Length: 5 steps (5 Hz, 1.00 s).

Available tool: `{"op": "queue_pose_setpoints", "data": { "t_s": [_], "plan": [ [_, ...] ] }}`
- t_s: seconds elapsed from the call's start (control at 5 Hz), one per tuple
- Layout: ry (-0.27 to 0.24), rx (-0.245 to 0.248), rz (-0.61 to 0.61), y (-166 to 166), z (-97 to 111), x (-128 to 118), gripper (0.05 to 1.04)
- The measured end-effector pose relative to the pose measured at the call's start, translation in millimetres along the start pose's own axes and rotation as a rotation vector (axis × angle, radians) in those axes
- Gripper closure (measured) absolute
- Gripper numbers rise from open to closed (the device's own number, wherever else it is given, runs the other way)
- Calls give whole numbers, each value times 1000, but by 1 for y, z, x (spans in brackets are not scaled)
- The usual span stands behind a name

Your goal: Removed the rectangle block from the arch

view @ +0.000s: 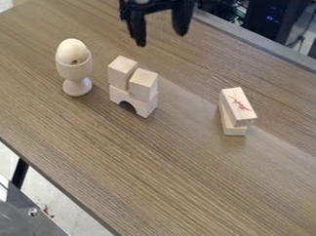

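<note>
A pale wooden arch (145, 108) stands on the table left of centre. Two cube-shaped blocks rest side by side on top of it, a left block (119, 77) and a right block (143, 87). Above and behind them, near the top edge, hangs the black gripper (161, 37), open, its two fingers apart with nothing between them. It touches neither the blocks nor the arch.
A wooden egg (72, 50) sits in a wooden cup (77, 87) left of the arch. To the right, a red-marked block (238, 105) lies on a lower block (233, 130). The table (178, 184) has its front edge at lower left.
</note>
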<state>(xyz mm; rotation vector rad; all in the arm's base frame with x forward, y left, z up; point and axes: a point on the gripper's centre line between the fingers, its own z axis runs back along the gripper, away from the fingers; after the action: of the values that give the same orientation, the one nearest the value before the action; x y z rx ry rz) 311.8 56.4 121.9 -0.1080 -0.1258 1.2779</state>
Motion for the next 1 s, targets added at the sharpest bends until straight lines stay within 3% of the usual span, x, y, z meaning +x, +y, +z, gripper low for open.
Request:
{"op": "queue_pose_setpoints", "data": {
  "t_s": [0.2,0.6,0.8,1.0],
  "plan": [
    [-69,5,270,2,5,1,84],
    [-174,9,363,6,3,11,84],
    [-208,42,372,18,-11,20,84],
    [-210,65,432,30,-15,30,84]
  ]
}}
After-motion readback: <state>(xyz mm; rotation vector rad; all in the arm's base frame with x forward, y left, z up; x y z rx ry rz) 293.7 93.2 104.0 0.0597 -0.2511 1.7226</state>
